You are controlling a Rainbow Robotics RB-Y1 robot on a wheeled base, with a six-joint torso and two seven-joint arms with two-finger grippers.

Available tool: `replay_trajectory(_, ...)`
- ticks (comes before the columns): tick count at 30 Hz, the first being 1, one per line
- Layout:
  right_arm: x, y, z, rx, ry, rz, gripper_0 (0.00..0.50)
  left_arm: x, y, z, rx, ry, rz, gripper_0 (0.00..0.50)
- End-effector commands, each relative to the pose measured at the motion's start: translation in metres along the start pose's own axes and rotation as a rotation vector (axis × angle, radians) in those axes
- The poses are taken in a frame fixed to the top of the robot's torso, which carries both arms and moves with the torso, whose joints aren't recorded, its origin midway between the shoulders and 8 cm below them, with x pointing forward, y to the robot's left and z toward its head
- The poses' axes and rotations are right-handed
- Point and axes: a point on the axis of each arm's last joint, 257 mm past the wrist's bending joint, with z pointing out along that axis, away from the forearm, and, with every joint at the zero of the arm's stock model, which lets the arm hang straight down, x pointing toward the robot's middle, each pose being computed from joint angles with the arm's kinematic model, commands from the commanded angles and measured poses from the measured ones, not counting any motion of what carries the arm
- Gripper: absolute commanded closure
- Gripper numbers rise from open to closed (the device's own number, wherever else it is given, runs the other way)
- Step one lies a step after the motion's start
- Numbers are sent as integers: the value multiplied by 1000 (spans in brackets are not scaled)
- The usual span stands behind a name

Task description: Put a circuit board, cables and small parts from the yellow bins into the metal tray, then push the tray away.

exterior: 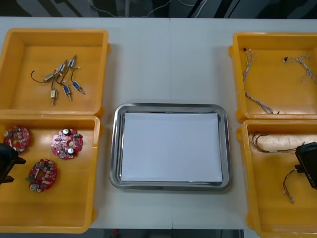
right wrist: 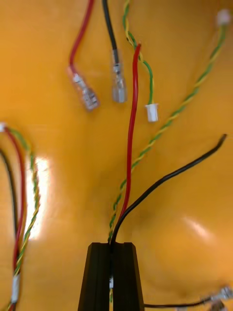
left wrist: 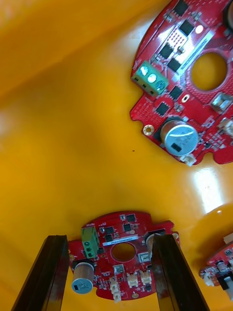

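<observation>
In the near-left yellow bin [exterior: 74,203] lie three round red circuit boards [exterior: 67,144]. My left gripper [exterior: 7,163] hangs over that bin's left end. In the left wrist view the left gripper [left wrist: 109,238] is open, its fingers [left wrist: 46,272] on either side of one small board [left wrist: 121,252] on the bin floor. A second board [left wrist: 184,82] lies beyond it. My right gripper [exterior: 307,166] is in the near-right bin [exterior: 267,203]. In the right wrist view the right gripper [right wrist: 112,245] is shut on a cable bundle: red [right wrist: 131,146], black [right wrist: 165,182] and twisted yellow-green strands.
The metal tray [exterior: 171,106], white inside, sits mid-table between the bins. The far-left bin [exterior: 54,34] holds several small metal parts [exterior: 62,79]. The far-right bin [exterior: 277,37] holds twisted cables [exterior: 257,101]. More loose cables [right wrist: 22,204] lie beside the right gripper.
</observation>
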Motion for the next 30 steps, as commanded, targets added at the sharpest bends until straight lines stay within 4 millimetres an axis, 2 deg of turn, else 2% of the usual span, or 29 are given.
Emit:
replay_trajectory(1,-23,-8,-32,11,-65,-31,500,16,7,8,0,4,15,0)
replay_trajectory(9,-27,-5,-70,48,-71,-106,500,24,12,15,-7,14,16,0)
replay_trajectory(15,-28,16,-96,-37,-62,-163,500,27,16,20,-11,11,21,0)
replay_trajectory(21,-15,34,-120,-101,-38,-290,500,29,17,24,-8,3,25,0)
replay_trajectory(30,1,48,-152,-118,-3,-526,500,32,24,28,-15,2,22,0)
